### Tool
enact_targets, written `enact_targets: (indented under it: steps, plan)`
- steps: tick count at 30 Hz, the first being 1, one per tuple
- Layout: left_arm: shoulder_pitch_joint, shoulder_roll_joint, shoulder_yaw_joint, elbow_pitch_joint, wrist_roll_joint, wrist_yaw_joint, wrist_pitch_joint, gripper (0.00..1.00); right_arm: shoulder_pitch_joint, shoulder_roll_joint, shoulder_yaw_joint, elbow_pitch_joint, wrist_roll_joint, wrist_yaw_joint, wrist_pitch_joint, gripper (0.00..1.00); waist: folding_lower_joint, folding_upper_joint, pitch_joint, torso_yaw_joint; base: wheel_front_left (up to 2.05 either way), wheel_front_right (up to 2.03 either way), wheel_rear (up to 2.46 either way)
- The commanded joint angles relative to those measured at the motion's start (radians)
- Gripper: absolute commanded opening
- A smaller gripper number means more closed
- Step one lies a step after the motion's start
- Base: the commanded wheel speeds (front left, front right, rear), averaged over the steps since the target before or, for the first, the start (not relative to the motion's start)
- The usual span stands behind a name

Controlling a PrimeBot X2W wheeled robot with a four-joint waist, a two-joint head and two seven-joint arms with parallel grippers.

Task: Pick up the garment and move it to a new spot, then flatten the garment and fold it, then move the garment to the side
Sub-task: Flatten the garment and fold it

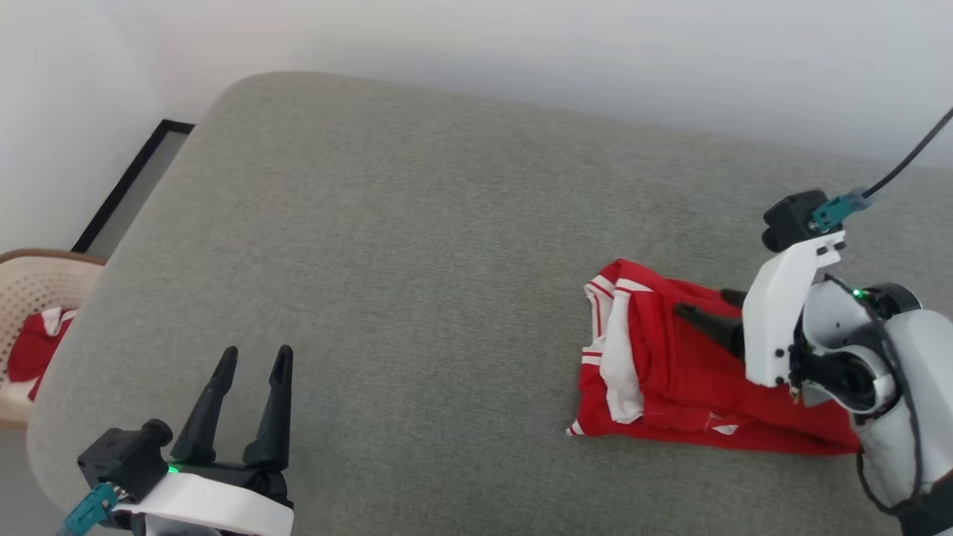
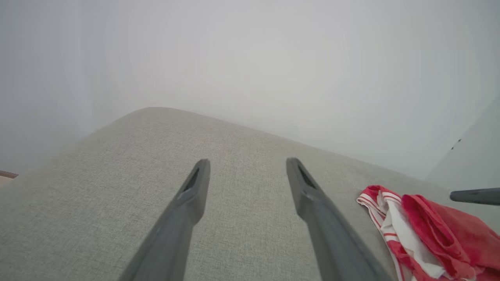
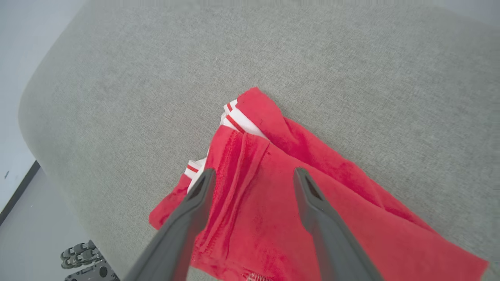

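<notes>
Left of garment (image 1: 692, 372), basket (image 1: 41, 286) with red cloth (image 1: 30, 350)

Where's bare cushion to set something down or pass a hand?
Free: the wide stretch of cushion between the left jaws and the garment, plus the far strip along the wall. Crowded: the right end, where the garment lies under the open right jaws.

garment (image 1: 670, 387) | red jersey, white sleeve and red-white striped trim are shown at one end | is folded into a compact, slightly rumpled bundle | is laid flat on grey cushion (image 1: 417, 223), toward its right side
</notes>
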Motion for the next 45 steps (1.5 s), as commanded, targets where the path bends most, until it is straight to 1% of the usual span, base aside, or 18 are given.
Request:
enact_targets:
  steps: [1,4,8,12,17,20,26,33,37,38,39,45]
  plan:
    - [0.002,0.004,0.004,-0.003,0.0,-0.003,-0.004,1.0,-0.009,-0.003,-0.007,-0.006,0.012,-0.001,-0.007,1.0,0.0,-0.0001,-0.003,-0.012,0.0,0.0,0.0]
    - [0.001,0.007,0.01,-0.01,-0.004,-0.003,-0.004,1.0,-0.013,-0.019,-0.03,-0.044,0.019,-0.001,-0.024,1.0,0.0,-0.0001,-0.006,-0.04,0.0,0.0,0.0]
    - [0.007,0.012,0.026,-0.024,-0.004,-0.004,-0.004,1.0,0.002,-0.047,-0.055,-0.111,0.012,-0.001,-0.09,1.0,0.0,-0.0001,-0.008,-0.083,0.0,0.0,0.0]
    - [0.018,0.013,0.046,-0.037,0.006,-0.004,-0.004,1.0,0.04,-0.071,-0.089,-0.163,-0.01,-0.001,-0.202,1.0,0.0,-0.0001,-0.012,-0.131,0.0,0.0,0.0]
    - [0.031,0.022,0.062,-0.046,0.016,-0.004,-0.004,1.0,0.111,-0.061,-0.138,-0.196,-0.048,-0.001,-0.36,1.0,0.0,-0.0001,-0.022,-0.191,0.0,0.0,0.0]
    - [0.042,0.028,0.072,-0.046,0.016,-0.004,-0.004,1.0,0.157,-0.059,-0.15,-0.217,-0.075,-0.001,-0.456,1.0,0.0,-0.0001,-0.031,-0.22,0.0,0.0,0.0]
    - [0.067,0.041,0.09,-0.04,0.033,-0.004,-0.004,1.0,0.249,-0.056,-0.146,-0.222,-0.128,-0.001,-0.638,1.0,0.0,-0.0001,-0.065,-0.268,0.0,0.0,0.0]
    - [0.114,0.048,0.123,-0.042,0.047,-0.004,-0.004,1.0,0.346,-0.044,-0.144,-0.178,-0.181,-0.001,-0.816,1.0,0.0,-0.0001,-0.108,-0.305,0.0,0.0,0.0]
    - [0.139,0.051,0.136,-0.049,0.063,-0.004,-0.004,1.0,0.388,-0.038,-0.139,-0.146,-0.19,-0.001,-0.902,1.0,0.0,-0.0001,-0.124,-0.321,0.0,0.0,0.0]
    - [0.15,0.053,0.14,-0.05,0.07,-0.004,-0.004,1.0,0.403,-0.033,-0.133,-0.134,-0.188,-0.001,-0.938,1.0,0.0,-0.0001,-0.132,-0.327,0.0,0.0,0.0]
    - [0.15,0.053,0.14,-0.05,0.07,-0.004,-0.004,1.0,0.403,-0.033,-0.133,-0.134,-0.188,-0.001,-0.938,1.0,0.0,-0.0001,-0.132,-0.327,0.0,0.0,0.0]
    - [0.171,0.056,0.149,-0.043,0.074,-0.004,-0.004,1.0,0.444,-0.025,-0.137,-0.095,-0.206,-0.001,-1.022,1.0,0.0,-0.0001,-0.147,-0.34,0.0,0.0,0.0]
